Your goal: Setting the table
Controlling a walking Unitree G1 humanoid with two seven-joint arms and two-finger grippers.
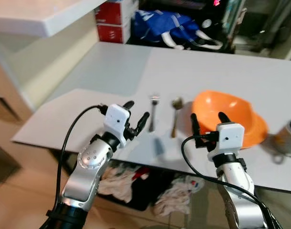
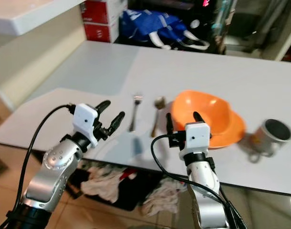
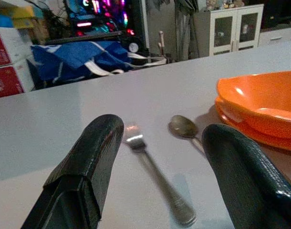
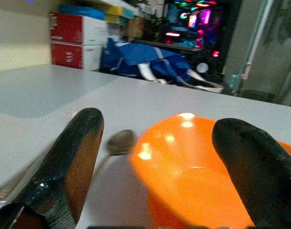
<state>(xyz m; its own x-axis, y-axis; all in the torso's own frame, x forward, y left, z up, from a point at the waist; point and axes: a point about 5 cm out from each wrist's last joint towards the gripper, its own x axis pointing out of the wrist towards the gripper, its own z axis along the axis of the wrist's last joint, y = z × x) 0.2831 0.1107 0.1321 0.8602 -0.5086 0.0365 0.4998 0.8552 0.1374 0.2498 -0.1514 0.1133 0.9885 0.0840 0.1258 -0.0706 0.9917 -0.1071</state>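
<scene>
My left jaws (image 1: 137, 114) hang open and empty over the near edge of the table (image 1: 112, 71), and the fork (image 1: 153, 112) lies just ahead of them and a little toward my right, its long axis running from the near edge toward the far one, tines at the far end. So my open fingers already roughly straddle the handle's line; I judge the left arm to be the nearer one for the fork. The spoon (image 1: 175, 114) lies parallel just beside it, bowl also at the far end, between the fork and the orange bowl (image 1: 231, 117). My right jaws (image 1: 207, 122) are likewise spread and empty, facing the orange bowl's near rim. A metal mug (image 2: 268, 136) stands upright near the table's right edge. My head views show the mug and both arms together; my left wrist view instead shows the fork (image 3: 157, 179) framed between my fingers (image 3: 90, 157).
</scene>
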